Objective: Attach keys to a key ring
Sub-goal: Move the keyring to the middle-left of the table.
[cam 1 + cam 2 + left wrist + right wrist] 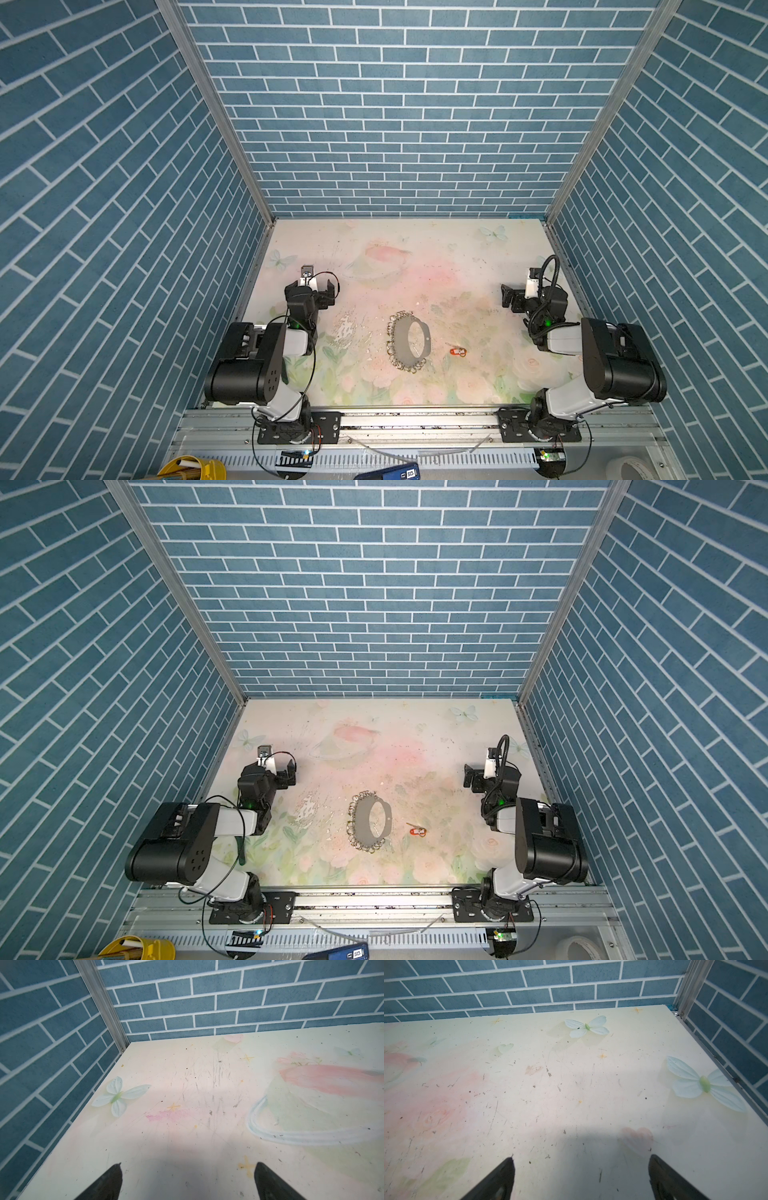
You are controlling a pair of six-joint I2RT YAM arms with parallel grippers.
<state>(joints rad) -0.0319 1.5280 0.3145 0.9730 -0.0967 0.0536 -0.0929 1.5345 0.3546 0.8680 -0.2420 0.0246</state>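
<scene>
The key ring [392,337] [352,820] is a large dark hoop fringed with several small silver rings. It lies on the flowered table, in the middle toward the front. The keys are one small orange-red tag [458,352] [418,831], lying just right of the hoop and apart from it. My left gripper [311,291] [188,1167] hovers open over the table's left side, well left of and behind the hoop. My right gripper [530,293] [581,1162] hovers open over the right side, behind the tag. Neither has anything between its fingers. Neither wrist view shows the hoop or the tag.
Blue brick walls [407,124] close in the table on three sides, with aluminium posts [104,1001] at the back corners. A metal rail [415,419] with both arm bases runs along the front edge. Below it sit a yellow cup [195,467] and a blue device [390,473].
</scene>
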